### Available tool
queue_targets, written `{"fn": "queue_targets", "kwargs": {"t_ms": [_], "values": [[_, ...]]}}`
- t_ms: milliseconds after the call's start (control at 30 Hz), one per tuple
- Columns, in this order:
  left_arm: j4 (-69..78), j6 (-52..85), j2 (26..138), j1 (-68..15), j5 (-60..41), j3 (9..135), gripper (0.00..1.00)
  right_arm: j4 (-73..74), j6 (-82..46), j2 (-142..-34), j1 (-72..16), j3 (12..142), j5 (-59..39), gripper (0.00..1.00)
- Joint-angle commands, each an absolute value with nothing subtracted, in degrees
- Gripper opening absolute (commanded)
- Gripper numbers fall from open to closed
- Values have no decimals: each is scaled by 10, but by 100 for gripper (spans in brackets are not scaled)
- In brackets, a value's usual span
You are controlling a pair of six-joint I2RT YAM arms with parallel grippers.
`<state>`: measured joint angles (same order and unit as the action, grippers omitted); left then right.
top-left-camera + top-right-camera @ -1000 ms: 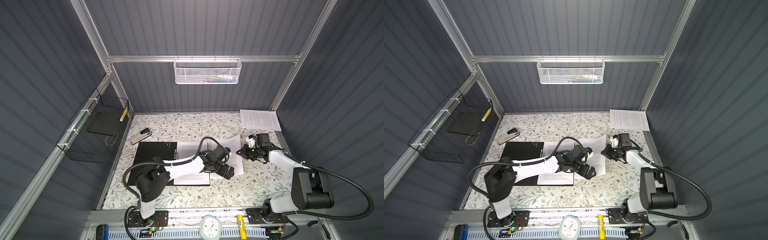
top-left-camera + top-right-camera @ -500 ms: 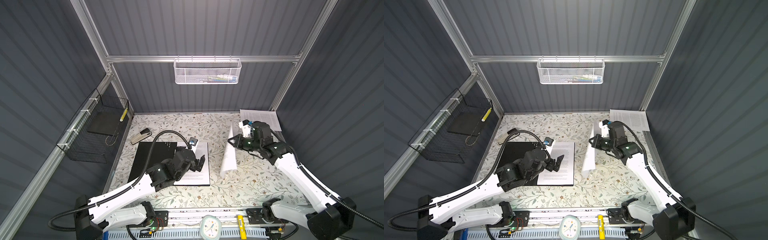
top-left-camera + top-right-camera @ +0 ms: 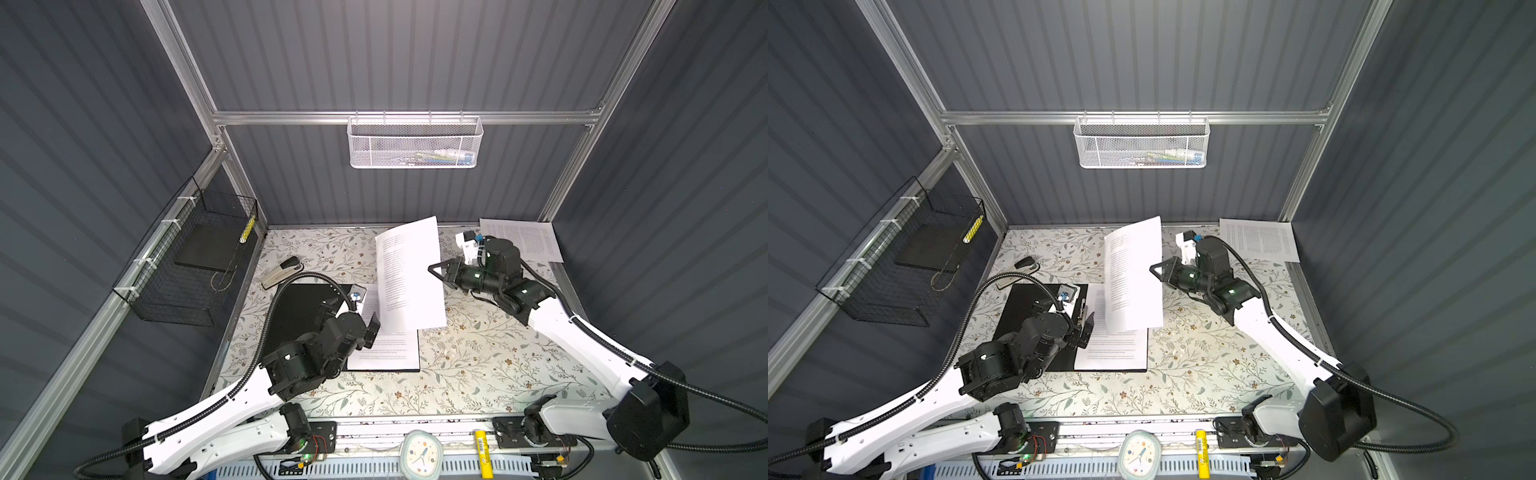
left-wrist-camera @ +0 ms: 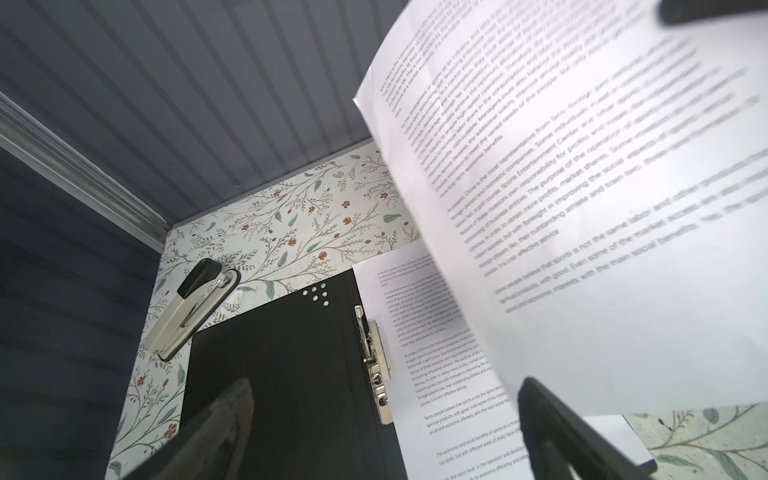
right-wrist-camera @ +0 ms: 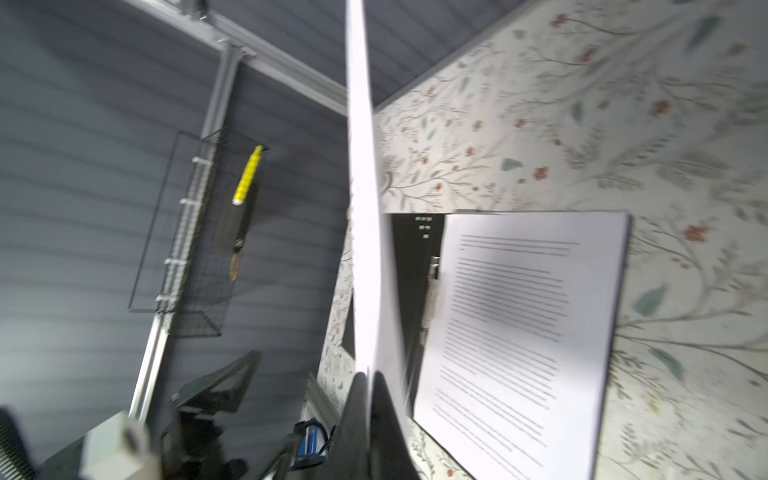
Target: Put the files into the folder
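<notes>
The folder (image 3: pixel 299 307) lies open on the table, black inside up, with its metal clip (image 4: pixel 374 361) along the spine. One printed sheet (image 3: pixel 390 353) of the files lies flat on its right half. My right gripper (image 3: pixel 434 270) is shut on the edge of another sheet (image 3: pixel 409 274), which it holds upright in the air over the folder's right side. The right wrist view shows this sheet (image 5: pixel 365 208) edge-on, pinched between the fingers of that gripper (image 5: pixel 370 415). My left gripper (image 3: pixel 349 318) hovers open over the folder with nothing in it. More files (image 3: pixel 521 241) lie in the back right corner.
A beige and black stapler (image 3: pixel 282 272) lies just behind the folder's back left corner. A black wire basket (image 3: pixel 195 266) hangs on the left wall and a white mesh basket (image 3: pixel 415 143) on the back wall. A small clock (image 3: pixel 422 455) sits at the front rail.
My right gripper has lifted the sheet off the table and carried it left, over the folder. My left gripper has drawn back from that sheet and stays open above the folder.
</notes>
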<state>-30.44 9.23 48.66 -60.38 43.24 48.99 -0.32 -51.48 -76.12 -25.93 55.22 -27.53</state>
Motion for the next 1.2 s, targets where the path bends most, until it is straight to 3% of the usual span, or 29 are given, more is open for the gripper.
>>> {"fn": "queue_targets", "kwargs": {"t_ms": [0,400,800,1167], "values": [[-310,75,499,-603,443,482,100,77,-515,-828,-266,496,-274,0],[-318,74,527,-603,424,488,100,197,-502,-962,-328,446,-207,0],[-392,125,557,-603,310,516,100,212,-520,-1002,-357,464,-205,0],[-391,126,563,-601,321,500,100,241,-547,-1025,-368,464,-206,0]]}}
